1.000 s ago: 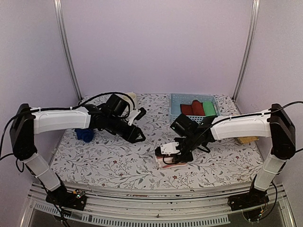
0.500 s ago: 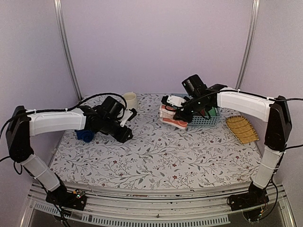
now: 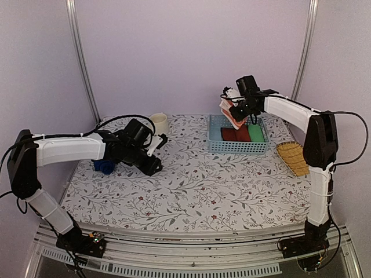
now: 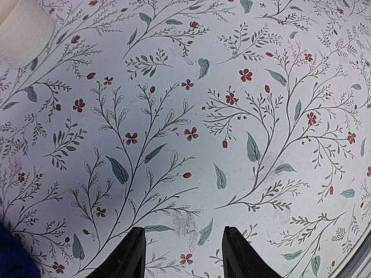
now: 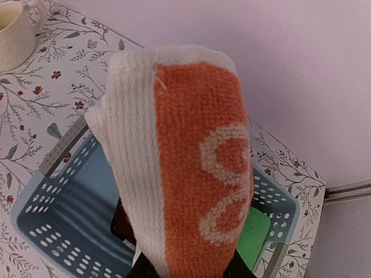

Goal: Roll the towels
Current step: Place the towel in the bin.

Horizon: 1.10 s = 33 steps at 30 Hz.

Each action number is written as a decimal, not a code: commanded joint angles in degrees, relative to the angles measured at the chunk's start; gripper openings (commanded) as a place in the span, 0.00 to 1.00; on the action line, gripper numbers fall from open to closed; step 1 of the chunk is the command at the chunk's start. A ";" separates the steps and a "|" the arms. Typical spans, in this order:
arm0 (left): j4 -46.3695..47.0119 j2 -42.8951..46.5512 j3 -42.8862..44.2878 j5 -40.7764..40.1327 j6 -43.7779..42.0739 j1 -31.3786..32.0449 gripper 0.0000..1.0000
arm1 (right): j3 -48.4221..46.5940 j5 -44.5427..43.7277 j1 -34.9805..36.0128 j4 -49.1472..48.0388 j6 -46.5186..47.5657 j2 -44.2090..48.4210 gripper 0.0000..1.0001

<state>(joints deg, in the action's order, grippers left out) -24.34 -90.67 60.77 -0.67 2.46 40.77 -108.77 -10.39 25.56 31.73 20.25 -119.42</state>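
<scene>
Holding three rolls (image 3: 235,134), basket (image 3: 237,147), orange towel (image 5: 191,174) above

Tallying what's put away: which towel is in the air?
The orange printed towel, held by the right gripper above the basket; two red rolls and a green roll lie inside, the blue towel on the table.

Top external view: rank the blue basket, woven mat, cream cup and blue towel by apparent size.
1. blue basket
2. woven mat
3. cream cup and blue towel: alike; the towel is partly hidden by the left arm.

White arm shells (image 3: 69,149), black joints (image 3: 26,165), black cables (image 3: 119,117), black left claw (image 4: 179,255).
</scene>
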 commanded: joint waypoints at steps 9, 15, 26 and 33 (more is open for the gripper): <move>-0.01 -1.15 0.31 1.71 -0.39 -0.61 0.47 | -12.52 -14.95 0.10 9.05 -22.91 -13.16 0.02; -0.25 -1.74 0.59 2.50 -0.02 -0.61 0.47 | -12.57 -13.17 0.10 9.79 -26.19 -14.61 0.02; -0.61 -2.55 0.98 3.54 0.35 -0.61 0.47 | -15.77 -13.30 0.15 10.29 -28.45 -20.71 0.02; -0.71 -2.75 1.10 3.93 0.36 -0.61 0.46 | -16.99 -12.19 0.10 10.37 -29.11 -22.29 0.08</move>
<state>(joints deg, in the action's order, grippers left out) -24.73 -92.40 60.80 2.37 2.61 40.69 -124.20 -22.79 25.50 41.65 -7.25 -139.52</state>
